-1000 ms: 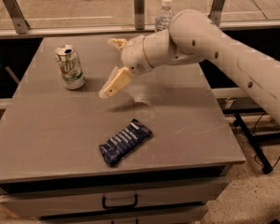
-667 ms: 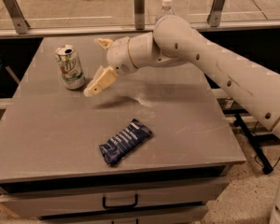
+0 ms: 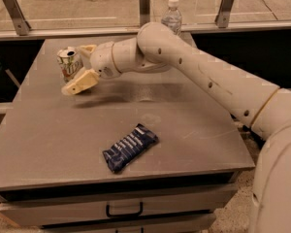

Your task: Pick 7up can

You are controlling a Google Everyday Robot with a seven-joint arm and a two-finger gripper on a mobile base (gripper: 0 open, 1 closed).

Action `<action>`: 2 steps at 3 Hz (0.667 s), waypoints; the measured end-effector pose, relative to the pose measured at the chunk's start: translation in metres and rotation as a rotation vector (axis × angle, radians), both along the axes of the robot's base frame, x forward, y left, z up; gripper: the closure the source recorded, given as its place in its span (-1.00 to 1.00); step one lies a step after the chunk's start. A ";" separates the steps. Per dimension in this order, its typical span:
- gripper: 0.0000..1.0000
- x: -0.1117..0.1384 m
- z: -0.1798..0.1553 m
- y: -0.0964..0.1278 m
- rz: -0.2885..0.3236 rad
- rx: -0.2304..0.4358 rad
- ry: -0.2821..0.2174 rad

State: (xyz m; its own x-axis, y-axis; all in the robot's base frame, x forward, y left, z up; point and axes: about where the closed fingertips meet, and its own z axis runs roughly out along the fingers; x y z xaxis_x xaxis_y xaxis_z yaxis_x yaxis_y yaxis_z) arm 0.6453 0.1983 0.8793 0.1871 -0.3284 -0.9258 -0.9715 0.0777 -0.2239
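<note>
the pincer (image 3: 73, 70) has swung left across the worktop (image 3: 194, 130) and now gapes wide at the can (image 3: 68, 61), one finger behind it, one in front, holding nothing. the can stands upright near the far left corner; closing seems next.

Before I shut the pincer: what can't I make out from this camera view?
- 7up can: base hidden by the lower finger of the open pincer, which straddles it at the table's back left; contact cannot be told.
- Water bottle: lower part hidden behind the arm.
- Blue packet: print too small to read.
</note>
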 end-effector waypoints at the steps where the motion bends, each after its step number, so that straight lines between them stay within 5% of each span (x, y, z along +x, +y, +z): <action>1: -0.21 0.003 -0.006 0.005 -0.023 0.030 0.034; 2: 0.26 -0.001 -0.001 -0.006 -0.039 0.058 0.056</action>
State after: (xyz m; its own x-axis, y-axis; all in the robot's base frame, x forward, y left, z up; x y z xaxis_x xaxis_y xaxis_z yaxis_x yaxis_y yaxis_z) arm 0.6447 0.1928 0.8786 0.1224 -0.2801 -0.9521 -0.9785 0.1266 -0.1630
